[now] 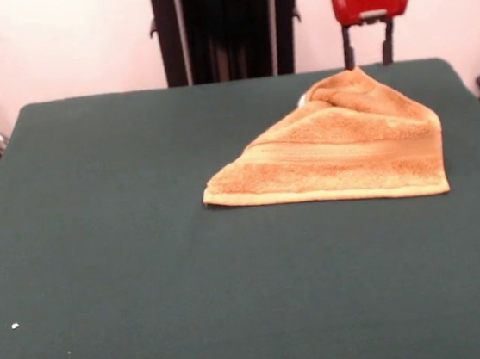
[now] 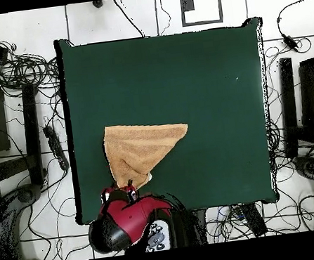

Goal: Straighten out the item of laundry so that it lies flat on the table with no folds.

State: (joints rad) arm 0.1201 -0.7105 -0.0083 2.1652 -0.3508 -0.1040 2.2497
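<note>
Golden-tan towel (image 1: 340, 146) lies folded into a triangle on the green table (image 1: 100, 247), toward its far edge from the front. My gripper (image 1: 370, 54) hangs just above its peak, fingers spread, holding nothing.

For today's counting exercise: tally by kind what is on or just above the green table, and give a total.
Towels: 1, the golden-tan towel, folded into a triangle
Grippers: 1, the gripper, fingers apart above the towel's peak
Total: 2
</note>
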